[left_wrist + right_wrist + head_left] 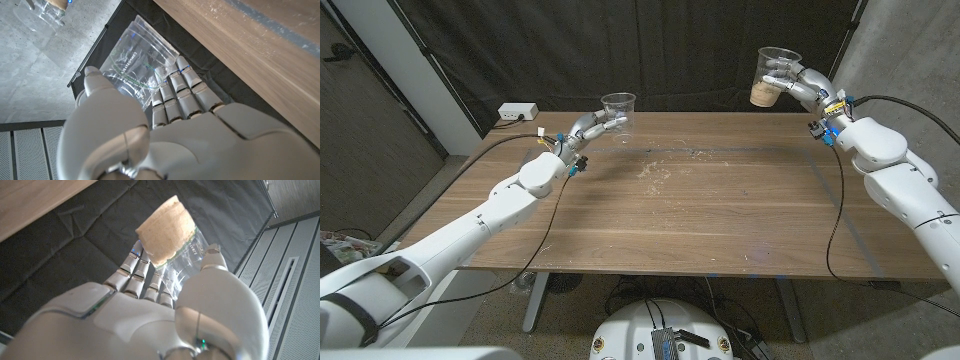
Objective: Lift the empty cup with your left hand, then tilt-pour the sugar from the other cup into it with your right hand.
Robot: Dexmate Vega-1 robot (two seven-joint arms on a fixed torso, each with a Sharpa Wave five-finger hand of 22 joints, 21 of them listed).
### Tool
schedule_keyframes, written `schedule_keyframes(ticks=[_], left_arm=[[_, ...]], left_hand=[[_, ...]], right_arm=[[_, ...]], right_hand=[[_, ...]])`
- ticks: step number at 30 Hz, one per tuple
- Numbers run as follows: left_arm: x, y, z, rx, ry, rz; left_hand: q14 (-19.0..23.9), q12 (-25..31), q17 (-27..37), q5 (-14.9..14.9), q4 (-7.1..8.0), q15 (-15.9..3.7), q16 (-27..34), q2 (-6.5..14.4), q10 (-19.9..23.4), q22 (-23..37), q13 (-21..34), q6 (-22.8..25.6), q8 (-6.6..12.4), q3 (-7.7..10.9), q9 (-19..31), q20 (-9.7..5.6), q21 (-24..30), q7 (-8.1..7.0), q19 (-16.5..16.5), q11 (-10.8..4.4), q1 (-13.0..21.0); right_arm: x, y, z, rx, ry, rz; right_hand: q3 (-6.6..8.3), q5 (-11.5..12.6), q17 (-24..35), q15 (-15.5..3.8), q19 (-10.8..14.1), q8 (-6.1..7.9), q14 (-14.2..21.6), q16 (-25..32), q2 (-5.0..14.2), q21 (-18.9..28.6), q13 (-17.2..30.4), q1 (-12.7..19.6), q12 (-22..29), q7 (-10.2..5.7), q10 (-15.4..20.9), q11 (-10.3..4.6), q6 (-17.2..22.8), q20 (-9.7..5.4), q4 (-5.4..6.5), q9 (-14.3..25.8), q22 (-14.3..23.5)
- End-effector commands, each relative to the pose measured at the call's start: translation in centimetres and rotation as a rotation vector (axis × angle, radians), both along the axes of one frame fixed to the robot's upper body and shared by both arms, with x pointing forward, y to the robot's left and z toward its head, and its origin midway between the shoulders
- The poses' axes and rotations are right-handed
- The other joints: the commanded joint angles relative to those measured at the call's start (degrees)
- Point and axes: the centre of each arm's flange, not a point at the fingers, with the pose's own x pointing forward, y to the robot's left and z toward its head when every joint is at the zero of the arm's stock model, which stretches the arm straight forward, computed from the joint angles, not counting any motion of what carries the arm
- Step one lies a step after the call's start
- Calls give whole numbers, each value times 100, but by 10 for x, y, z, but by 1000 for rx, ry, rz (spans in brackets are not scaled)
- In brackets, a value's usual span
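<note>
- The wooden table [720,210] is seen from the head view as a wide brown slab with visible grain, marked near its middle by a pale scatter of spilled grains [653,172].
- A dark cloth backdrop [650,50] is hung behind the table, creased in folds.
- A small white box [517,112] is set at the table's far left corner.
- The cup with sugar [773,77] is made of clear thin plastic and is held upright, raised well above the table's far right corner; its lower part is filled with tan, grainy sugar [165,230], packed into a plug in the wrist view.
- The empty cup [618,111] is of the same clear plastic, printed with faint green lettering, and is held aloft over the far left part of the table, well apart from the other cup.
- The right hand [796,84] is wrapped around the sugar cup, fingers [142,277] curled against one side and the thumb pressed on the other.
- The left hand [592,126] is closed around the empty cup, fingers [177,95] laid along its wall and the thumb opposite.
</note>
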Motion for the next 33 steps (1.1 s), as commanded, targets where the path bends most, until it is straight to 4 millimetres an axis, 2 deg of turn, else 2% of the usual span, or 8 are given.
schedule_keyframes(ticks=[1, 6, 12, 18, 27, 33], left_arm=[[17, -11, 20, -10, 30, 3], [34, -18, 31, 12, 1, -24], [44, -24, 40, 41, -11, -50], [51, -32, 43, 49, -6, -65], [58, -41, 41, 60, 26, -77], [62, -42, 43, 72, 35, -70]], left_hand=[[35, 47, 37, -19, 28, -556, -27, 51, 21, 4, 28, 24, 15, -49, 16, -200, 54, 13, 15, 0, -4], [25, 49, 51, -31, 42, -561, -40, 62, 13, -3, 43, 32, 17, -67, 23, -207, 55, 23, 5, 6, -10], [19, 55, 65, -40, 57, -548, -51, 75, 20, -9, 57, 27, 15, -84, 30, -198, 53, 10, -12, 8, -17], [34, 71, 79, -52, 84, -556, -56, 70, 49, -15, 73, 68, 30, -119, 37, -209, 63, 0, -1, -7, -53], [48, 77, 100, -62, 103, -548, -65, 91, 46, -22, 95, 68, 31, -144, 49, -211, 69, 12, -6, -10, -58], [52, 83, 112, -70, 114, -547, -74, 90, 55, -27, 109, 72, 32, -166, 56, -212, 74, 20, -6, -15, -64]], right_arm=[[61, -11, -50, 95, 124, 66], [76, -8, -57, 121, 134, 91], [76, -9, -55, 117, 142, 78], [74, -10, -54, 114, 154, 64], [81, -8, -55, 116, 181, 73], [81, -11, -45, 98, 195, 69]], right_hand=[[45, 11, 9, -1091, 29, -6, 92, -4, 55, 55, -13, 16, -33, -3, 97, 13, 74, -551, 10, -1, -1], [47, 10, 8, -1090, 28, -9, 108, -14, 45, 64, -34, 16, -53, 11, 115, 11, 108, -551, 5, -16, -6], [52, 9, 9, -1090, 44, -20, 156, -19, 37, 85, -67, 17, -77, 34, 167, 33, 149, -542, 1, -39, -15], [55, 9, 9, -1090, 66, -28, 190, -27, 28, 106, -68, 18, -82, 47, 207, 31, 175, -538, -3, -50, -23], [61, 9, 13, -1091, 74, -48, 237, -40, 18, 130, -57, 20, -96, 49, 241, 21, 192, -538, -10, -62, -37], [60, 8, 10, -1089, 77, -54, 251, -54, 17, 141, -52, 5, -106, 59, 254, 30, 200, -531, -2, -61, -44]])
